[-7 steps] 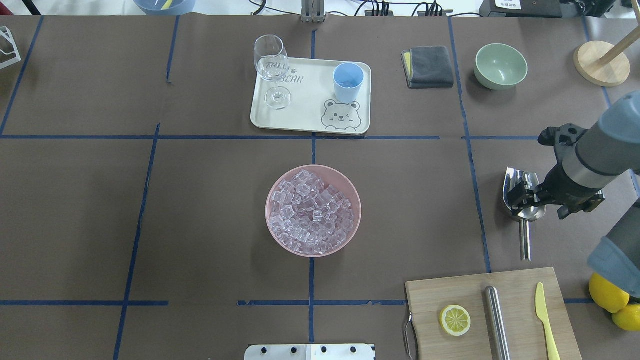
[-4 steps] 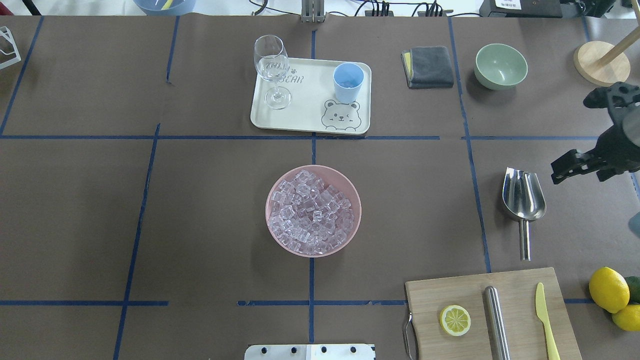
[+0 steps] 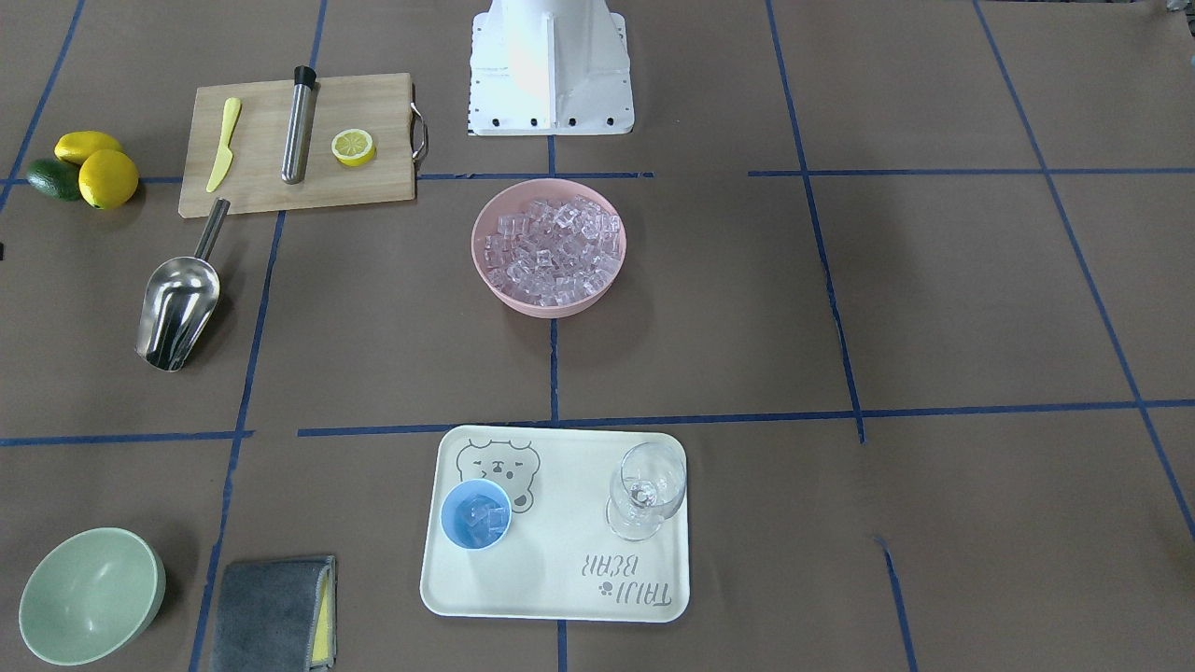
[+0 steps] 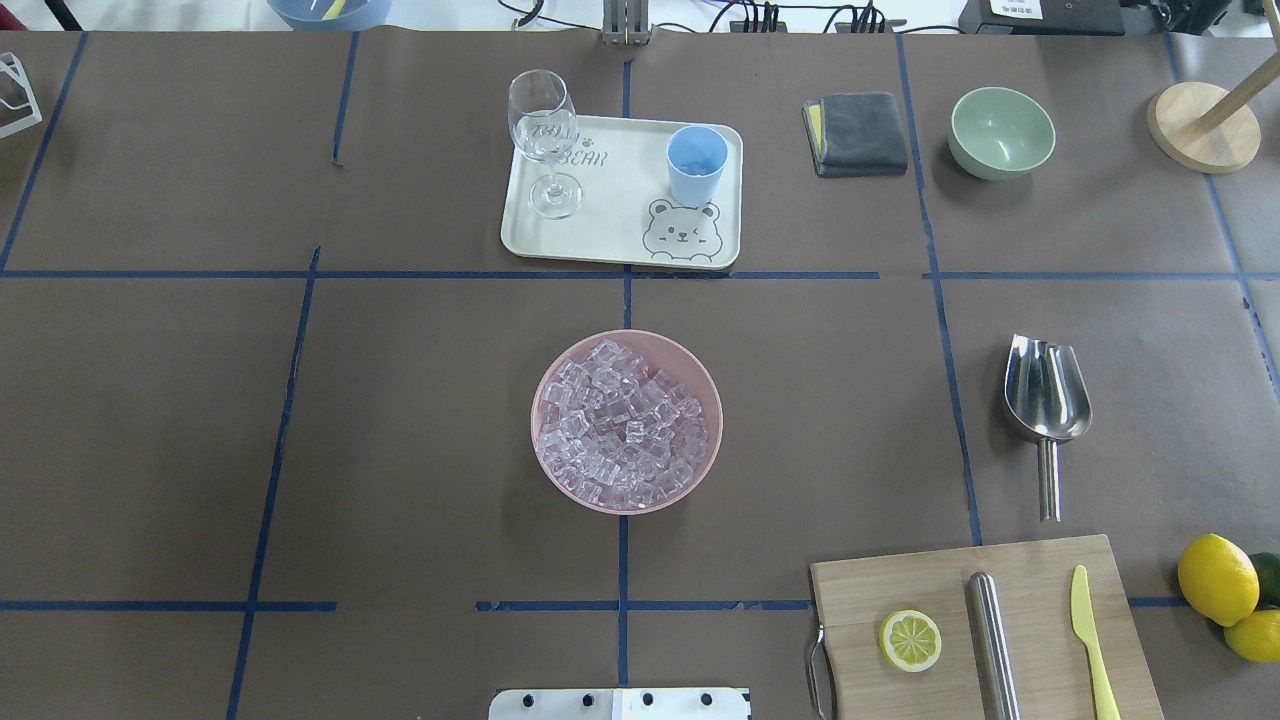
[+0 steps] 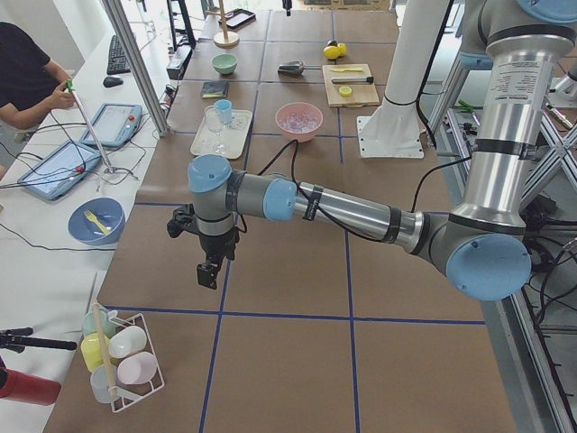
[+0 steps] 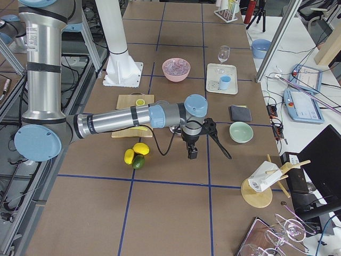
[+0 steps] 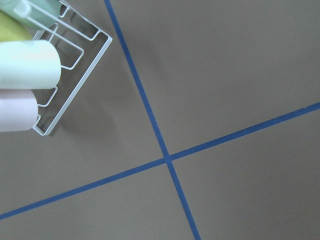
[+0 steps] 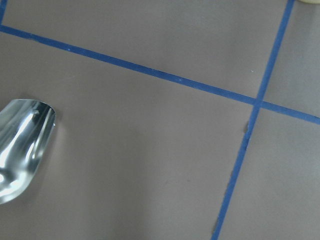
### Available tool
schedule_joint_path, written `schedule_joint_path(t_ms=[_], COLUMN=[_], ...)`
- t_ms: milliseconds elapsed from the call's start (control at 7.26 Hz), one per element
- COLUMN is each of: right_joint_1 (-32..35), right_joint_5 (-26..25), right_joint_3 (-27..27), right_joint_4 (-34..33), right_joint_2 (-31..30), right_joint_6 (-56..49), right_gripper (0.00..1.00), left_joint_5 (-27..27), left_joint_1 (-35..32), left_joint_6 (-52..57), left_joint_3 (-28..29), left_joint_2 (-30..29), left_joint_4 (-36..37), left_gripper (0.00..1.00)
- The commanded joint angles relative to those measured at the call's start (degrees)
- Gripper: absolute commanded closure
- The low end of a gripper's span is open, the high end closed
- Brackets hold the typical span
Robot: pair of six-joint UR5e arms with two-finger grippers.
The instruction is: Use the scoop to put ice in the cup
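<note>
The steel scoop lies on the table right of centre, trough away from the robot; it also shows in the front view and at the right wrist view's left edge. The ice fills a pink bowl mid-table. The light-blue cup stands on a cream tray; clear cubes show inside it in the front view. My left gripper hangs over bare table far left. My right gripper hangs over the table's right end. The left one is open; I cannot tell whether the right one is open or shut.
A wine glass stands on the tray. A grey cloth and a green bowl lie at the back right. A cutting board with lemon slice, steel cylinder and yellow knife sits front right, lemons beside it. A wire rack shows by the left gripper.
My right arm has pulled away from the scoop to the right and left the overhead view. The scoop lies where it was.
</note>
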Motion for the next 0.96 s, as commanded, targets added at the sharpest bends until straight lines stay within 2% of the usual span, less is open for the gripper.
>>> schedule_joint_path(t_ms=[0, 138, 275, 551, 826], right_joint_1=[3.00, 4.23, 5.46, 6.79, 6.79], right_joint_5=[-1.46, -1.64, -0.86, 4.14, 4.51], right_joint_3=[-2.22, -2.15, -1.97, -2.32, -2.41], right_joint_4=[0.39, 0.30, 0.13, -0.22, -0.05], right_joint_2=[-0.51, -0.17, -0.08, -0.16, -0.16], right_joint_6=[-2.16, -1.21, -0.33, 0.38, 8.52], right_gripper=[0.00, 0.00, 0.00, 0.00, 0.00], left_joint_5=[-0.52, -0.96, -4.09, -5.61, -8.25], left_joint_1=[-0.82, -0.91, -0.91, -0.83, -0.74], left_joint_6=[0.18, 0.09, 0.09, 0.00, -0.35], left_joint_3=[-0.10, 0.08, 0.95, 2.87, 4.74], left_joint_2=[2.43, 2.88, 4.10, 6.04, 5.96], left_joint_4=[1.25, 1.42, 1.51, 1.34, 0.72], left_gripper=[0.00, 0.00, 0.00, 0.00, 0.00])
